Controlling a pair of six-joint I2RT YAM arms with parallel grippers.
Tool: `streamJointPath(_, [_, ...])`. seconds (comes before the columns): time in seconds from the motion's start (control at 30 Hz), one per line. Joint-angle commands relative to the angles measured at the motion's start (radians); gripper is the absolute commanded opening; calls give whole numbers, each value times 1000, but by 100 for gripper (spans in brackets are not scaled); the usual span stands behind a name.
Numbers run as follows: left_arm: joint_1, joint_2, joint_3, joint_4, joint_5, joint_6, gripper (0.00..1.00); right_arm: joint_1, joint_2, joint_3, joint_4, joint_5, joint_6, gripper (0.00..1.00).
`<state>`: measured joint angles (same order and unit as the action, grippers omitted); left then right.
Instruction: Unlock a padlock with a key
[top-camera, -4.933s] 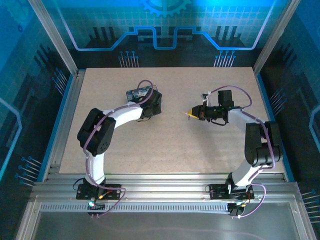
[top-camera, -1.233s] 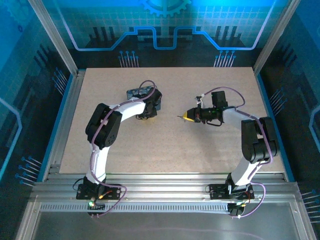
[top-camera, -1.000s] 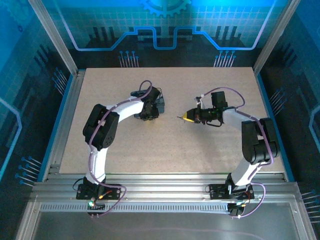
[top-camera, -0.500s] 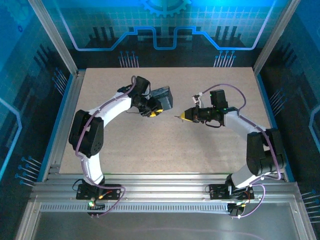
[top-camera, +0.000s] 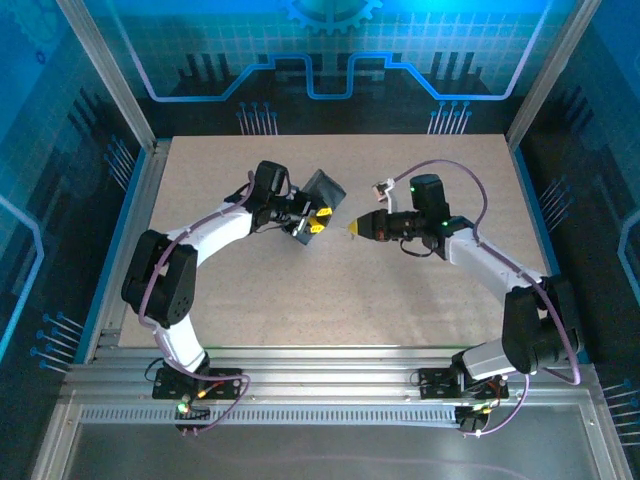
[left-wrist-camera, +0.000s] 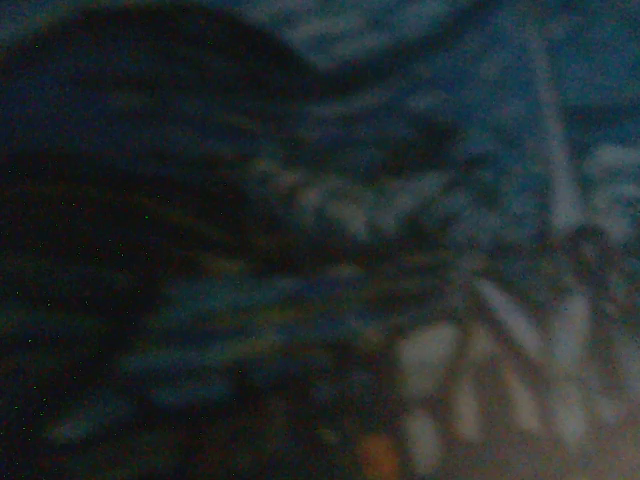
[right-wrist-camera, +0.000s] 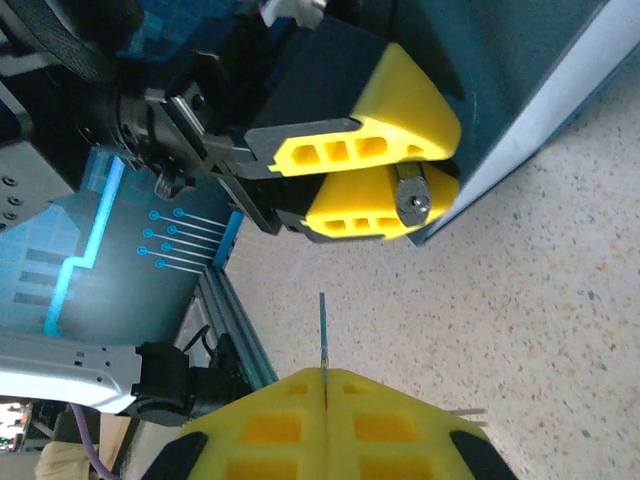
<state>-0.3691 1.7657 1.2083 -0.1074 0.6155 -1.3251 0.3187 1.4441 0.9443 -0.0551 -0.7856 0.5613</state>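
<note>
- My right gripper (right-wrist-camera: 323, 382) is clamped fully shut on the key (right-wrist-camera: 323, 330). Its thin blade sticks out past the yellow fingertips, edge-on to me.
- The left gripper (right-wrist-camera: 444, 165) faces it across a small gap, its fingers pinched close on the little grey padlock (right-wrist-camera: 412, 197) at their tips.
- Key and padlock are near each other but apart, above the table (top-camera: 400, 300).
- The dark box (top-camera: 324, 188) is held tilted at the left gripper's fingertips.
- My left wrist picture is too blurred to read.
</note>
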Motion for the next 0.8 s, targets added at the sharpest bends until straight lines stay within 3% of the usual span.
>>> streamJointPath(0.0, [2, -72, -19, 135, 52, -96, 0, 11, 36, 34, 73, 22, 20, 0])
streamJointPath(0.17, [4, -75, -59, 218, 69, -162, 0, 23, 41, 29, 100, 41, -35, 0])
streamJointPath(0.77, [4, -108, -96, 150, 81, -264, 0, 35, 16, -28, 157, 169, -200, 0])
